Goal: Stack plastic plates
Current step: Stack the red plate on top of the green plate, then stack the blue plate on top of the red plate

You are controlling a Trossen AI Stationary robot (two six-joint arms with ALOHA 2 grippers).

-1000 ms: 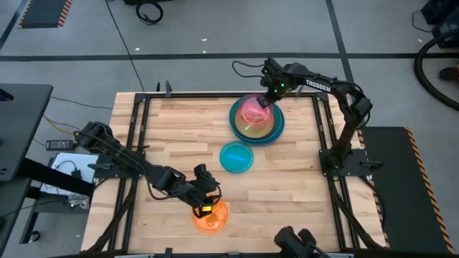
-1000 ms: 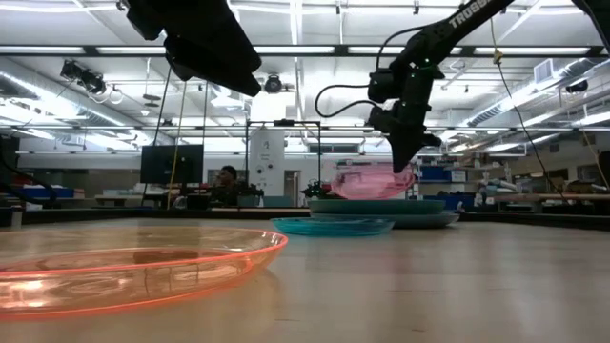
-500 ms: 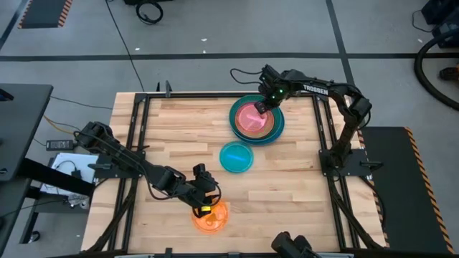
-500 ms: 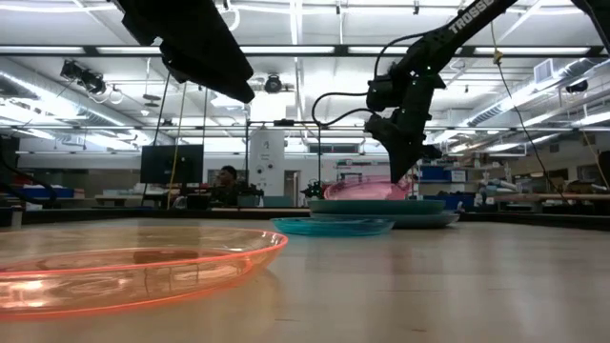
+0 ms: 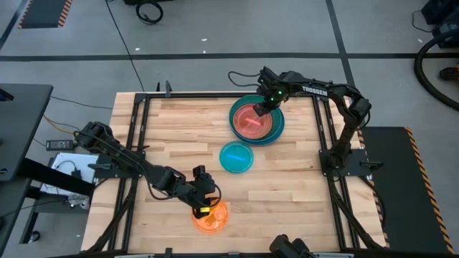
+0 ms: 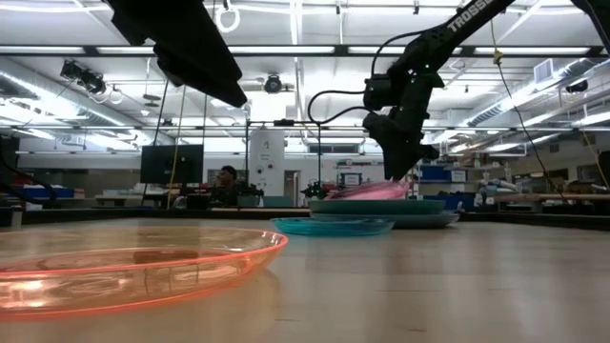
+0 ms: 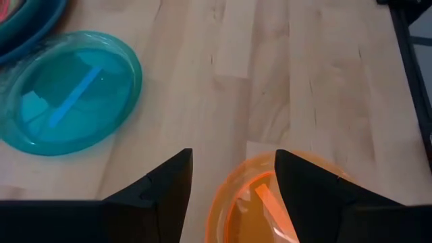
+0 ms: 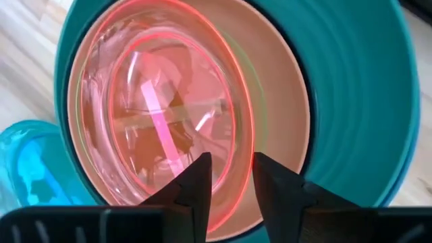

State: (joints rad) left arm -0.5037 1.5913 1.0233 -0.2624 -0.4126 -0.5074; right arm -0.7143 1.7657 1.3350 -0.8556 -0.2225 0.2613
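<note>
A pink-red plate (image 5: 251,120) lies on top of a stack whose peach-tan plate (image 8: 280,88) sits in larger teal and blue plates (image 5: 280,127) at the far right. My right gripper (image 5: 264,106) is part open at the pink-red plate's far rim. A cyan plate (image 5: 236,156) rests flat on the table's middle. An orange plate (image 5: 210,216) rests flat near the front edge. My left gripper (image 5: 204,206) is open above the orange plate's far rim (image 7: 233,192), well clear of it in the low view. My right gripper has let go of the pink-red plate's far rim (image 8: 247,152), its two fingers apart. The fingers come slanting down from the far side. The plate lies in the peach-tan plate, its side by the gripper slightly higher.
Bare wood lies left of the stack and between the cyan and orange plates. A black metal frame (image 5: 143,107) runs along the table's edges. A person sits far off in the room behind (image 6: 227,181).
My right gripper has gone down with the pink-red plate. The plate, earlier tilted and raised above the stack, has tipped down and now lies almost flat in the peach-tan plate.
</note>
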